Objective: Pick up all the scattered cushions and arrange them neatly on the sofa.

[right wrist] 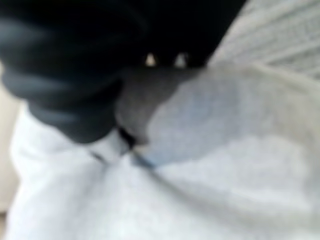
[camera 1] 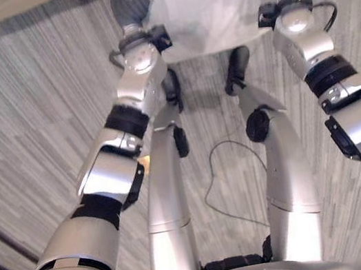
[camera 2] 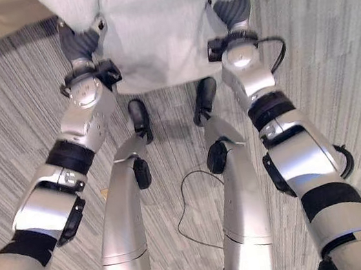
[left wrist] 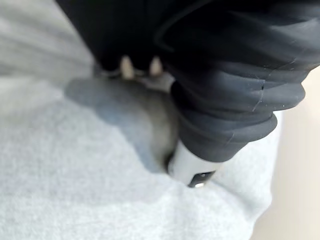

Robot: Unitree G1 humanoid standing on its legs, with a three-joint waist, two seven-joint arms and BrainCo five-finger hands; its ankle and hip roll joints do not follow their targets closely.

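Fingers: I cannot tell how mine stand on either side; they are sunk into or behind the cushion's cloth, with the dark ribbed covers in front of them.
Left hand (left wrist: 200,172): pressed into the cushion's left edge; my wrist view has one silver piece of it dug into the soft grey fabric, which dents around it.
Right hand (right wrist: 117,142): buried the same way at the cushion's right edge, fabric bunched up against it.
Cushion (camera 2: 154,27): pale grey, wide, held between my two hands out in front of me, above the striped grey carpet (camera 1: 24,120).
Why held so: one hand at each side looks like a squeeze from both ends, which suits something this broad and soft.
Sofa: I cannot place it from here.
Stage, as I judge it: cushion lifted, not yet set down.
Risk: soft sides could slip if my squeeze eases.
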